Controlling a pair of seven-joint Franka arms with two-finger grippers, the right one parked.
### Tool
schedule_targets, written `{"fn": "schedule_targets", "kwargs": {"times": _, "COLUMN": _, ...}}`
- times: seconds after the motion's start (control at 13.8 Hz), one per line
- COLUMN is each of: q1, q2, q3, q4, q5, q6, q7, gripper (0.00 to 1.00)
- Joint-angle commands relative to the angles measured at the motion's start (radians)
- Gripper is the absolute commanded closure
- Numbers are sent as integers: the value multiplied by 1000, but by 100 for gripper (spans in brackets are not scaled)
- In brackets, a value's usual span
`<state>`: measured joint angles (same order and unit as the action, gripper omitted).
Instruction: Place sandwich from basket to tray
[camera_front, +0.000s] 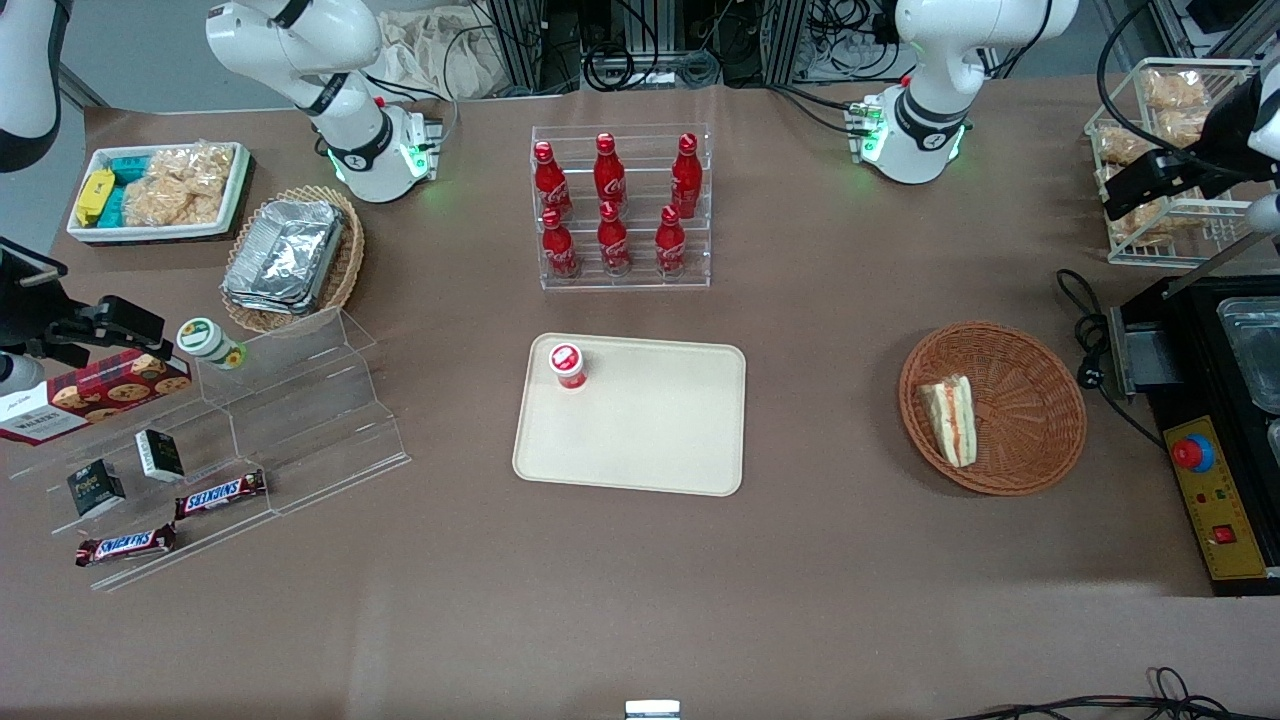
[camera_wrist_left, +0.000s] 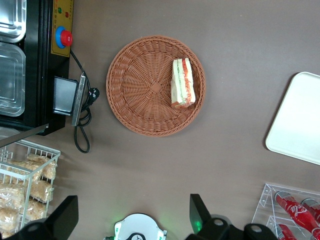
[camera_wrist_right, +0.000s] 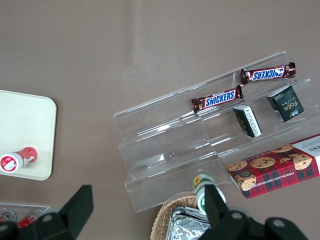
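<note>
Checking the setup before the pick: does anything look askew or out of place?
Nothing stands out. The sandwich lies against the basket wall nearest the tray, which holds one upright red cup. The gripper hangs open high above the table.

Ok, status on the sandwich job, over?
Gripper open, high above the table, clear of the basket. Sandwich in the basket, untouched. Tray holds one red cup at a corner; rest bare.

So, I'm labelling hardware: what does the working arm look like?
White rounded arm with black joint rings, green light and cables at its base. Its black claw, fingers open, hangs above the table beside the wire snack rack.
</note>
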<state>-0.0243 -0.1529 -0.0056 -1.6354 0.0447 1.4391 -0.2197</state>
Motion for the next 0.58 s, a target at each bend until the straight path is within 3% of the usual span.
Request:
{"fn": "schedule_targets", "kwargs": {"times": 0.0, "q1": -9, "q2": 1, "q3": 9, "q4": 9, "q5": 27, "q6": 4, "q7": 5, "gripper": 0}}
{"fn": "schedule_targets", "kwargs": {"times": 0.22, "q1": -10, "q2": 4, "q3": 7, "q4": 16, "q5": 20, "q6": 14, "q7": 22, "gripper": 0}}
{"fn": "schedule_targets", "kwargs": {"times": 0.36, "q1": -9, "q2": -2, "q3": 54, "q4": 17, "q5": -49, "q6": 14, "q7": 33, "gripper": 0}}
{"fn": "schedule_targets", "kwargs": {"times": 0.51, "q1": -11, "q2": 10, "q3": 64, "q4": 5, "q5": -57, "q6": 14, "q7": 31, "gripper": 0}}
